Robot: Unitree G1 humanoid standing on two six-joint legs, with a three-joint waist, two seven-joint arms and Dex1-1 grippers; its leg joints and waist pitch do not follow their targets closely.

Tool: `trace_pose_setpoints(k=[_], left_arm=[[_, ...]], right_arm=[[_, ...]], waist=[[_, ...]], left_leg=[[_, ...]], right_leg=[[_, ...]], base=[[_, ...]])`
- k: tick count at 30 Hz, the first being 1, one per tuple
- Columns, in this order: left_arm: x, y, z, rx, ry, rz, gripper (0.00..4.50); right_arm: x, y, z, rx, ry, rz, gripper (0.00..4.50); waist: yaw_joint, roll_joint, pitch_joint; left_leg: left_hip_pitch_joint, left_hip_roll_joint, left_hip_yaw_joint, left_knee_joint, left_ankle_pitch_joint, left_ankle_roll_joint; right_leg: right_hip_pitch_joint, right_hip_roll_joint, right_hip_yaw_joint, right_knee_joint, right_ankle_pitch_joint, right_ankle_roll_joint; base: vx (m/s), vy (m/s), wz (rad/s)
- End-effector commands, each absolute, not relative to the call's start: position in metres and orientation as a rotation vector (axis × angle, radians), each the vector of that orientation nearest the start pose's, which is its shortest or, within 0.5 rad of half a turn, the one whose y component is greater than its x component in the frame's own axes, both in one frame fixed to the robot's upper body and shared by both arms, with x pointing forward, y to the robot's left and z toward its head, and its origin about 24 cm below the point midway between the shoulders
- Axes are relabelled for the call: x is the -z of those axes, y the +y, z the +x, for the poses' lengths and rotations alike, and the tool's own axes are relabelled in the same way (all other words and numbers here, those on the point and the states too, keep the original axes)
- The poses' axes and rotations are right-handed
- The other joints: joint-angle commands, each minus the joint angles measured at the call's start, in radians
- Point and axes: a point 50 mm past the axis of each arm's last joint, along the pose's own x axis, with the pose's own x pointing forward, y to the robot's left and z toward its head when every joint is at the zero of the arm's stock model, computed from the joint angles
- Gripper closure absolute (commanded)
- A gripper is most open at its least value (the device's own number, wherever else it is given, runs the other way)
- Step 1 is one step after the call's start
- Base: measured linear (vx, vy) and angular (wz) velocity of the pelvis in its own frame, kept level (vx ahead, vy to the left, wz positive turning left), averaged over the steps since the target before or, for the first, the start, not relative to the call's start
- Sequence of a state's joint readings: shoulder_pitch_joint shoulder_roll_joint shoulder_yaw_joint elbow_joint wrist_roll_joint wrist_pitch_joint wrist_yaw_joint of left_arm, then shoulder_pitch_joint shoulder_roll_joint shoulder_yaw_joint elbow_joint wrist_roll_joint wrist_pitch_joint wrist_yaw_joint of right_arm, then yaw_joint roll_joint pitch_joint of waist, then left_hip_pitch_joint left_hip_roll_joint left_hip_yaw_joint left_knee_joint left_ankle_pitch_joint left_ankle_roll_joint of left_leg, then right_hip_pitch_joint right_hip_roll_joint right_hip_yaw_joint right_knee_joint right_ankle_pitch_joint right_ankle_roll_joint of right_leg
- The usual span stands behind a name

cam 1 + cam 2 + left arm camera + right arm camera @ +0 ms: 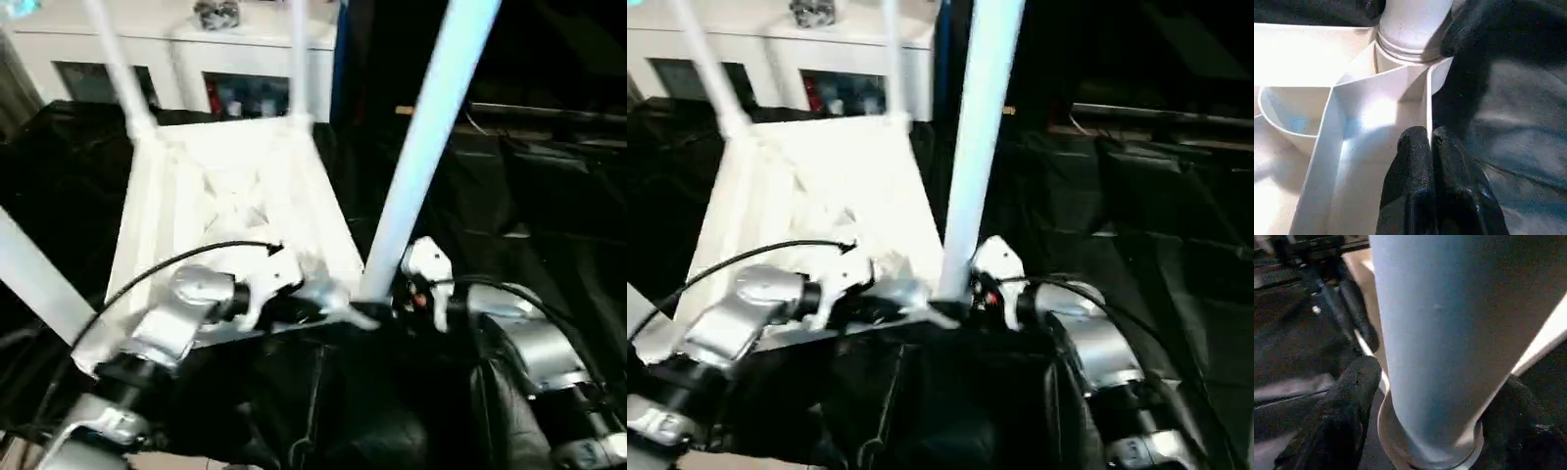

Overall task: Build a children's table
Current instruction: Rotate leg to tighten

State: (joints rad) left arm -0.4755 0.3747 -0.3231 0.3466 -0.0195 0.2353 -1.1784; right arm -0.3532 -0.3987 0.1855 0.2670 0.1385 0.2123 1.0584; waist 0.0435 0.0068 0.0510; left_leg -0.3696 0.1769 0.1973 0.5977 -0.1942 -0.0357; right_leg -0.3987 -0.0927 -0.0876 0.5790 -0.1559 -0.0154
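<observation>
Seating the last leg at tabletop's 4 o'clock corner: left gripper pinches rim, right gripper wide round leg; next press down.

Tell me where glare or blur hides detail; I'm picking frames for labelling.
Left eye view: the tabletop underside is washed out, its ribs barely readable, and everything looks soft. Left wrist view: bright glare on the inner walls. Right wrist view: the near leg is blurred and bluish.
</observation>
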Motion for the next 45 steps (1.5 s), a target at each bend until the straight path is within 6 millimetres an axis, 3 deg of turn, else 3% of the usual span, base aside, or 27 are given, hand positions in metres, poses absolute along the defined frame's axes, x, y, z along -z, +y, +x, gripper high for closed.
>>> trace_pose_setpoints(k=[1,2,4,11,21,25,29,30,31,32,36,39,40,42,43,44,45], left_arm=[[-0.061,0.109,0.293,1.434,0.373,0.360,4.50],[-0.061,0.110,0.293,1.438,0.374,0.359,4.50],[-0.061,0.111,0.293,1.450,0.377,0.356,4.50],[-0.059,0.113,0.292,1.462,0.384,0.360,4.50],[-0.058,0.113,0.293,1.426,0.382,0.357,4.50],[-0.056,0.109,0.301,1.310,0.380,0.342,4.50],[-0.057,0.099,0.310,1.175,0.372,0.299,4.50],[-0.056,0.085,0.312,1.110,0.372,0.274,4.50],[-0.056,0.082,0.313,1.096,0.373,0.269,4.50],[-0.056,0.076,0.312,1.086,0.372,0.268,4.50],[-0.052,0.058,0.311,1.066,0.377,0.278,4.50],[-0.050,0.049,0.309,1.074,0.377,0.288,4.50],[-0.051,0.046,0.310,1.073,0.374,0.305,4.50],[-0.053,0.046,0.311,1.075,0.368,0.312,4.50],[-0.054,0.046,0.311,1.076,0.366,0.313,4.50],[-0.055,0.049,0.310,1.093,0.369,0.313,4.50],[-0.056,0.050,0.310,1.099,0.368,0.315,4.50]], right_arm=[[-0.049,-0.140,0.280,-1.235,0.346,-0.199,1.51],[-0.049,-0.140,0.279,-1.240,0.347,-0.198,1.61],[-0.049,-0.139,0.278,-1.254,0.351,-0.194,1.71],[-0.049,-0.138,0.274,-1.292,0.362,-0.210,2.33],[-0.045,-0.138,0.269,-1.305,0.379,-0.200,2.50],[-0.040,-0.135,0.274,-1.203,0.353,-0.158,2.50],[-0.031,-0.130,0.286,-0.998,0.339,-0.115,2.50],[-0.023,-0.123,0.294,-0.849,0.349,-0.080,2.52],[-0.021,-0.121,0.295,-0.817,0.354,-0.070,2.52],[-0.019,-0.117,0.297,-0.780,0.357,-0.050,2.53],[-0.016,-0.101,0.304,-0.668,0.364,0.005,2.53],[-0.017,-0.090,0.308,-0.623,0.350,0.036,2.53],[-0.021,-0.082,0.310,-0.636,0.330,0.066,1.97],[-0.024,-0.079,0.311,-0.649,0.321,0.097,1.83],[-0.024,-0.078,0.311,-0.651,0.320,0.107,1.77],[-0.027,-0.080,0.311,-0.679,0.313,0.107,1.63],[-0.028,-0.081,0.311,-0.688,0.312,0.100,1.48]], waist=[[-0.001,-0.002,-0.062],[-0.001,-0.010,-0.062],[0.000,-0.006,-0.063],[0.008,-0.005,-0.065],[0.013,-0.008,-0.066],[0.013,-0.007,-0.063],[0.004,-0.007,-0.059],[-0.002,-0.006,-0.057],[-0.016,-0.007,-0.053],[-0.023,-0.009,-0.055],[-0.034,-0.008,-0.054],[-0.045,-0.002,-0.054],[-0.045,0.002,-0.054],[-0.045,0.007,-0.055],[-0.048,0.004,-0.054],[-0.045,0.011,-0.055],[-0.047,0.007,-0.054]], left_leg=[[0.020,0.062,-0.025,-0.078,-0.240,0.038],[0.019,0.062,-0.024,-0.077,-0.235,0.038],[0.018,0.062,-0.026,-0.077,-0.222,0.039],[0.017,0.062,-0.024,-0.075,-0.186,0.048],[0.018,0.062,-0.023,-0.074,-0.184,0.048],[0.021,0.062,-0.022,-0.075,-0.204,0.039],[0.019,0.057,-0.030,-0.079,-0.265,0.005],[0.018,0.057,-0.032,-0.081,-0.281,-0.006],[0.018,0.055,-0.035,-0.083,-0.316,-0.017],[0.015,0.054,-0.040,-0.083,-0.330,-0.020],[0.022,0.048,-0.038,-0.077,-0.360,-0.007],[0.017,0.048,-0.045,-0.080,-0.374,-0.009],[0.018,0.048,-0.046,-0.080,-0.387,-0.009],[0.021,0.048,-0.046,-0.081,-0.405,-0.009],[0.019,0.048,-0.046,-0.082,-0.411,-0.007],[0.020,0.049,-0.047,-0.083,-0.411,-0.008],[0.020,0.050,-0.045,-0.084,-0.412,-0.007]], right_leg=[[0.042,-0.064,0.056,-0.062,-0.286,-0.218],[0.043,-0.065,0.056,-0.063,-0.289,-0.214],[0.043,-0.065,0.056,-0.060,-0.286,-0.213],[0.044,-0.064,0.056,-0.053,-0.236,-0.224],[0.044,-0.065,0.056,-0.055,-0.252,-0.216],[0.040,-0.064,0.057,-0.059,-0.272,-0.215],[0.041,-0.068,0.052,-0.073,-0.403,-0.179],[0.039,-0.066,0.052,-0.075,-0.428,-0.166],[0.035,-0.065,0.048,-0.082,-0.473,-0.155],[0.041,-0.067,0.044,-0.085,-0.507,-0.134],[0.028,-0.066,0.044,-0.101,-0.552,-0.113],[0.031,-0.065,0.036,-0.104,-0.568,-0.099],[0.031,-0.065,0.036,-0.105,-0.564,-0.098],[0.028,-0.063,0.037,-0.104,-0.546,-0.103],[0.029,-0.063,0.037,-0.104,-0.535,-0.109],[0.029,-0.064,0.038,-0.102,-0.522,-0.115],[0.028,-0.062,0.038,-0.103,-0.515,-0.117]], base=[[0.000,0.000,0.00],[0.000,0.000,0.00],[0.000,0.000,0.00],[0.000,0.000,0.00],[0.000,0.000,0.00],[0.000,0.000,0.00],[0.000,0.000,0.00],[0.000,0.000,0.00],[0.000,0.000,0.00],[-0.054,0.011,-0.12],[0.000,0.000,0.00],[0.000,0.000,0.00],[0.000,0.000,0.00],[0.000,0.000,0.00],[0.000,0.000,0.00],[0.000,0.000,0.00],[0.000,0.000,0.00]])
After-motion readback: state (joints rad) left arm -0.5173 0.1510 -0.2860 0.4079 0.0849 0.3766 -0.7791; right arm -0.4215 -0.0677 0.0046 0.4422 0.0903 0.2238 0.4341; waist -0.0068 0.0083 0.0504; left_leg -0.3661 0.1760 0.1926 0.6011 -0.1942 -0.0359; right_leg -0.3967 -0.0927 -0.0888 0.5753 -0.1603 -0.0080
